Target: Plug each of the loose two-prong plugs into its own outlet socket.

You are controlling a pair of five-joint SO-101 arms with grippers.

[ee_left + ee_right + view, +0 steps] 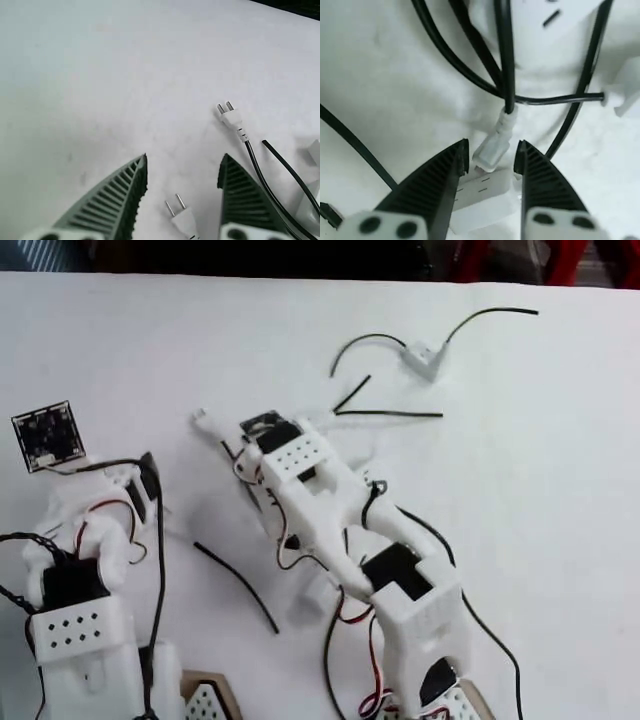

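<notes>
Presently, left gripper point(184, 157) hangs over bare white table point(100, 75), jaws spread wide and holding nothing; a loose white plug point(183, 219) lies on the table between my two ribbed fingers point(117, 200), prongs pointing away from the wrist, touching neither finger; second plug point(231, 120) lies farther out, beyond the fingertips and off to one side, two prongs showing, black lead point(260, 175) trailing back past the finger

Right gripper point(492, 145) is low over a white socket block point(485, 200); jaws set narrow, gripping nothing; a white plug body point(493, 150) stands tilted between the fingertips, nose down against the top of the block, its black cable point(506, 60) running up and away; one fingertip is just beside the plug's edge, the other has a sliver of gap; I cannot tell whether the prongs are seated in the slots; several more black cables point(450, 50) cross the table past the plug

From the high view, a small white block point(421, 358) sits far across the table with a black lead curling off each side
</notes>
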